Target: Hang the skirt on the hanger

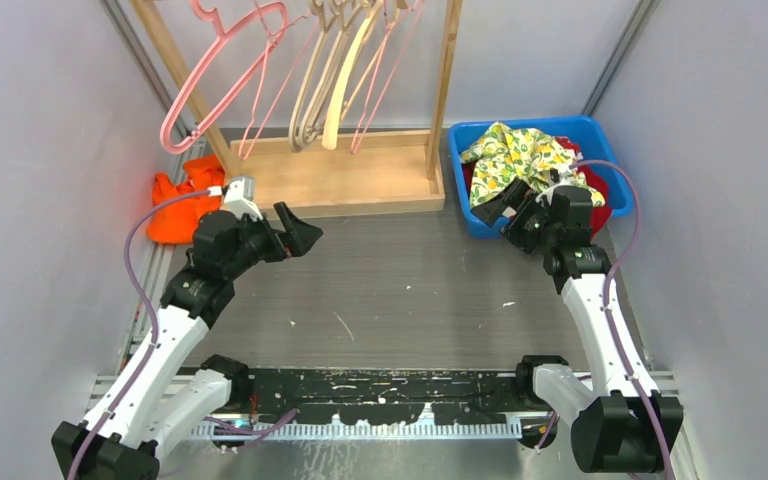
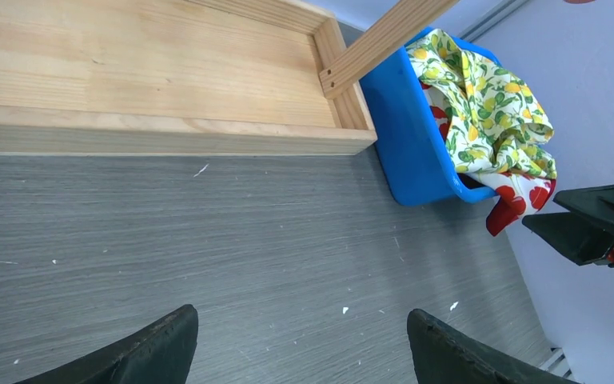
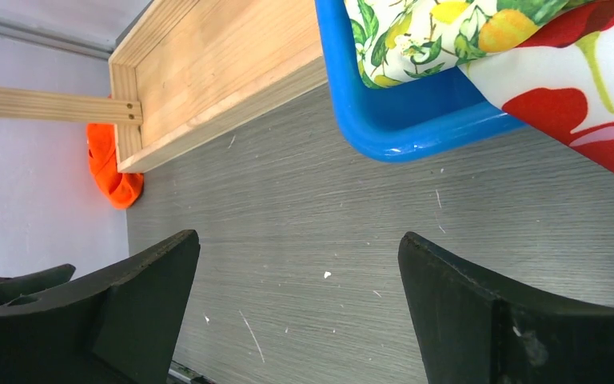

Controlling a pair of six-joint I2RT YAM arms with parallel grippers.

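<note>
Pickup not yet begun: my left hand (image 1: 297, 231) and right hand (image 1: 508, 207) are wide and empty; next I should grasp the lemon-print skirt (image 1: 516, 156), upper right.

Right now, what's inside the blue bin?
Blue bin holds a lemon-print cloth on top, a red-and-white cloth under it spilling over the rim. Bin floor and anything deeper are covered.

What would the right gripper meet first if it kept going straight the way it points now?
Most likely the grey table: the open right gripper seems to tilt down towards it, with nothing lying between. If its path is flatter than it looks, the blue bin would come first; depth is unclear.
</note>
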